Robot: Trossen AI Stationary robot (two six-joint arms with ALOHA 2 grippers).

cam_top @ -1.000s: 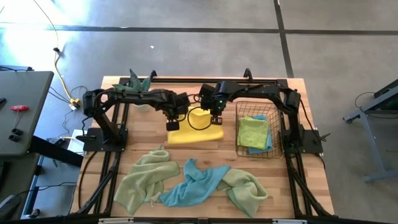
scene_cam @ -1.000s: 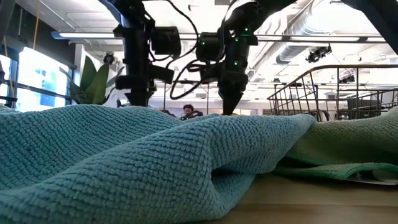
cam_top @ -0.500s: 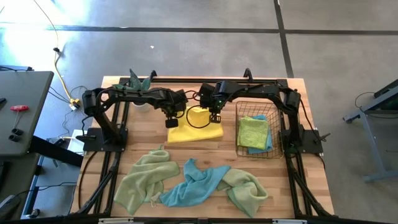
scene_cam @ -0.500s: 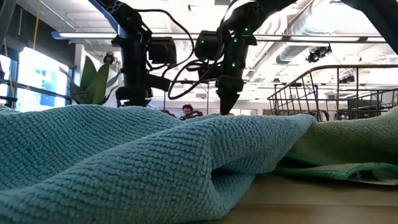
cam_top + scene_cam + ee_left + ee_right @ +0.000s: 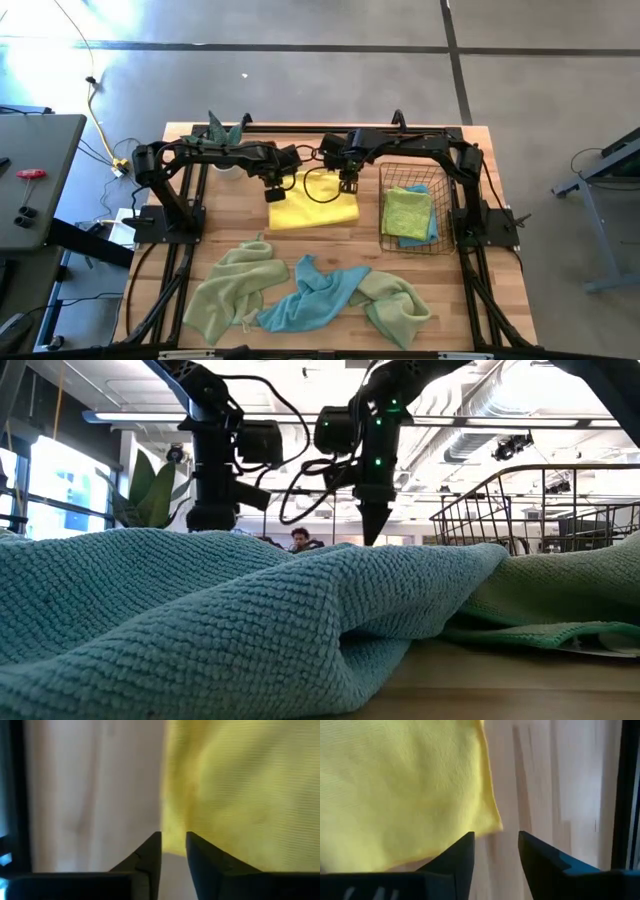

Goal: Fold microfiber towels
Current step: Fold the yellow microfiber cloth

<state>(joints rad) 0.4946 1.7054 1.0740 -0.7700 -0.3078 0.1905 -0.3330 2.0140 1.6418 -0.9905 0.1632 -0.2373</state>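
The yellow towel (image 5: 315,207) lies folded flat on the wooden table between my two grippers. My left gripper (image 5: 272,195) hangs open just over its far left corner (image 5: 172,827). My right gripper (image 5: 349,186) hangs open over its far right corner (image 5: 492,822). Nothing sits between either pair of fingers. Nearer the front edge lie three crumpled towels: a pale green towel (image 5: 235,290), a light blue towel (image 5: 315,300) and another green towel (image 5: 398,305). In the low view the blue towel (image 5: 250,610) hides the yellow one.
A copper wire basket (image 5: 410,168) stands right of the yellow towel, holding a folded green towel (image 5: 406,210) on a blue one (image 5: 432,230). A potted plant (image 5: 225,130) sits at the far left corner. Bare wood shows between the yellow towel and the crumpled towels.
The far part of the yellow towel stood bunched up between the grippers a second ago. It has settled flat on the table and lies free of both. My left gripper has shifted a little toward the table's left edge and down. My right gripper has tipped in place.
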